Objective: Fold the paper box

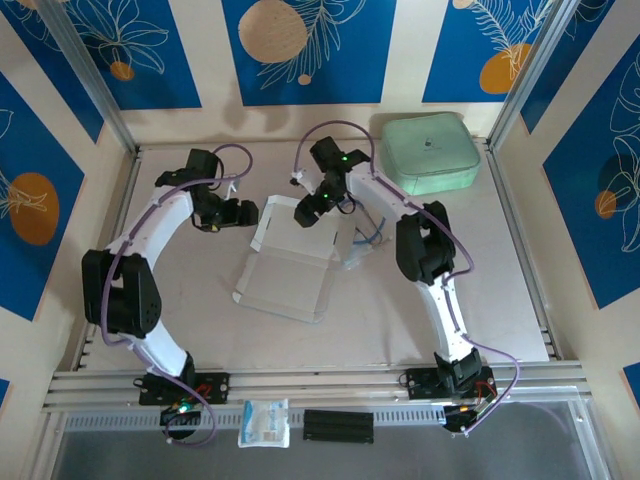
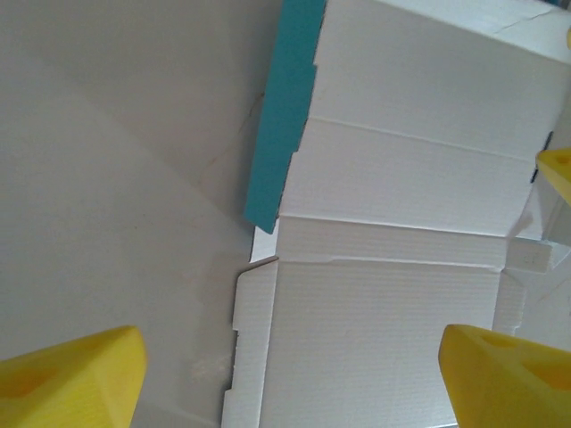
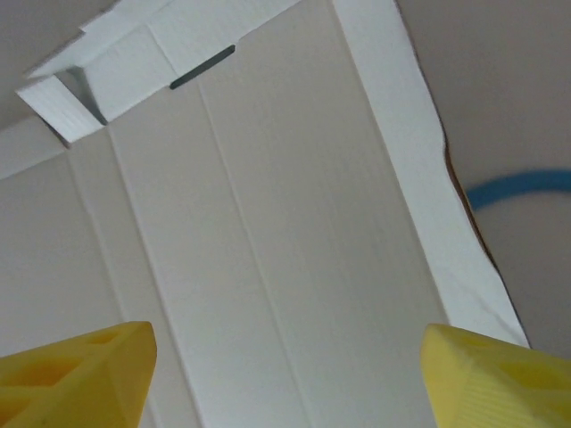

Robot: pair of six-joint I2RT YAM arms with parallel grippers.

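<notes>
The paper box (image 1: 288,275) lies opened flat, grey-white face up, at the middle of the tabletop (image 1: 370,330). Its long axis runs from the far end toward the arm bases, leaning slightly left. Both hands hover at its far end. The right hand (image 1: 305,212), fingers (image 3: 80,374) spread wide, sits over the card itself. The left hand (image 1: 243,212), likewise spread, straddles the left edge, where a side flap (image 2: 281,116) shows its blue face. I judge the left hand better placed for that flap.
</notes>
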